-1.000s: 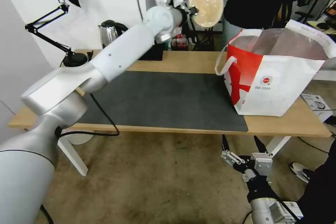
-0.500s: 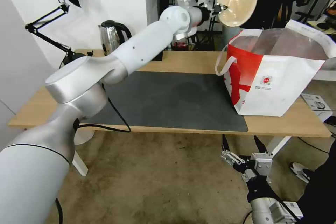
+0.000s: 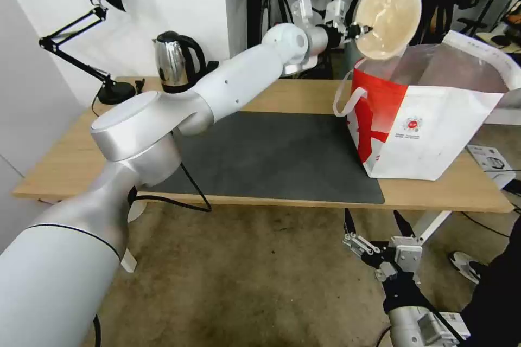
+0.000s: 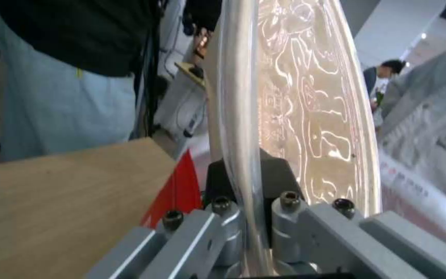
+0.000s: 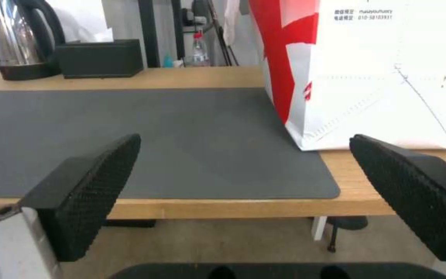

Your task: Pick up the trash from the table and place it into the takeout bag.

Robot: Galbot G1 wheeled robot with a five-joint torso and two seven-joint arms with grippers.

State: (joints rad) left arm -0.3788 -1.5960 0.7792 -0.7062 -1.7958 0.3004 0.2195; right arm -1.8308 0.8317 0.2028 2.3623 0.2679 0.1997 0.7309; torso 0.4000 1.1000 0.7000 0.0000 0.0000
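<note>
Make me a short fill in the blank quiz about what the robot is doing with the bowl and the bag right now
1. The left tool grips the beige bowl by its ____.
2. The bowl hangs over the open top of the takeout ____.
3. The right tool waits below the table edge with its fingers ____.
4. The kettle stands on the table's far ____ side.

Missing words: rim; bag; open; left

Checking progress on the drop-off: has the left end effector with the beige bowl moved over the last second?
Yes. The left end effector, gripping the beige bowl, has swung rightward from above the table's back edge to over the takeout bag near its red side.
</note>
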